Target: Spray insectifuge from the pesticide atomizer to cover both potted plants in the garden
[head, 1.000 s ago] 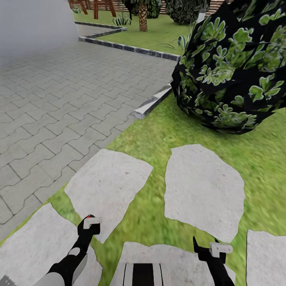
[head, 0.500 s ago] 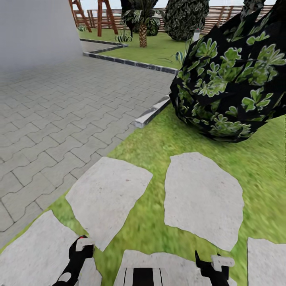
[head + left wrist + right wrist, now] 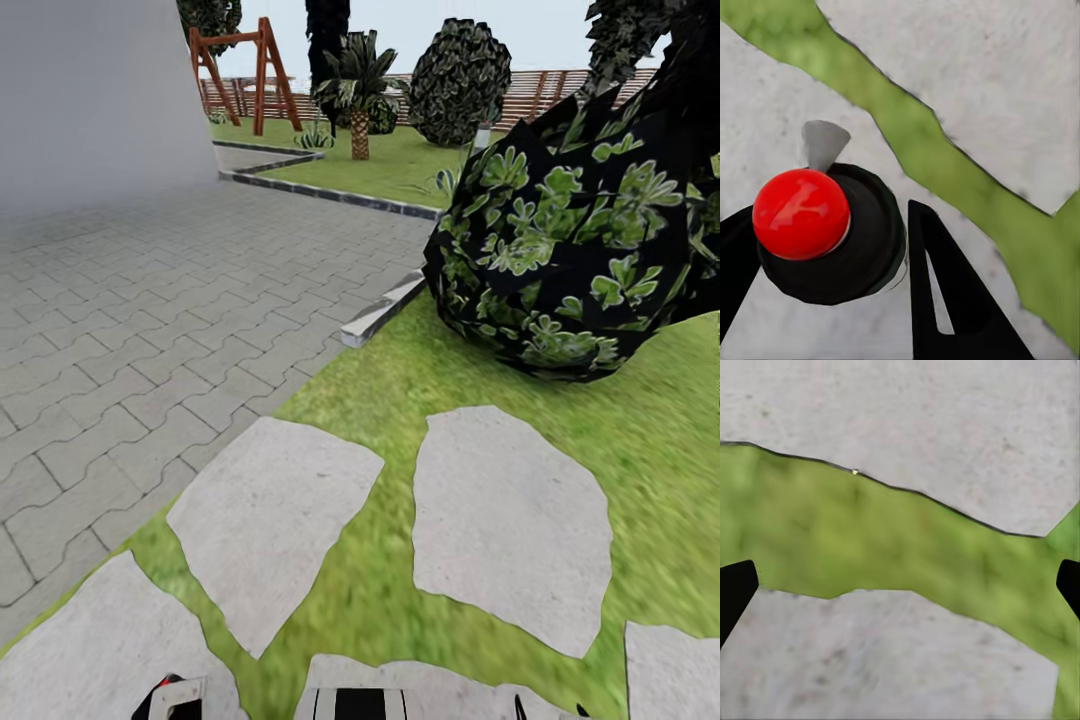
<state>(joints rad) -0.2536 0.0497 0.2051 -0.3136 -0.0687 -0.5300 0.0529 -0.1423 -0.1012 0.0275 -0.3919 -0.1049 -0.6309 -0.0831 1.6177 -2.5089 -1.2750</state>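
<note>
Head view gives me grey stepping stones set in lawn in the lower half, a paved drive at the left and a big dark leafy bush at the upper right; far off at the top I see a wooden swing frame, a palm and a slat fence; I cannot make out the potted plants, so I cannot place them relative to an end effector; my judgement is they lie further into the garden beyond the bush. My left end effector shows its two dark fingers closed on the pesticide atomizer, a black housing with a red knob; my right end effector is spread wide over grass and stone, empty. Risks as I see them: driving forward I could clip the bush or the raised kerb; with the arms barely in the head view, I would steer half blind.
</note>
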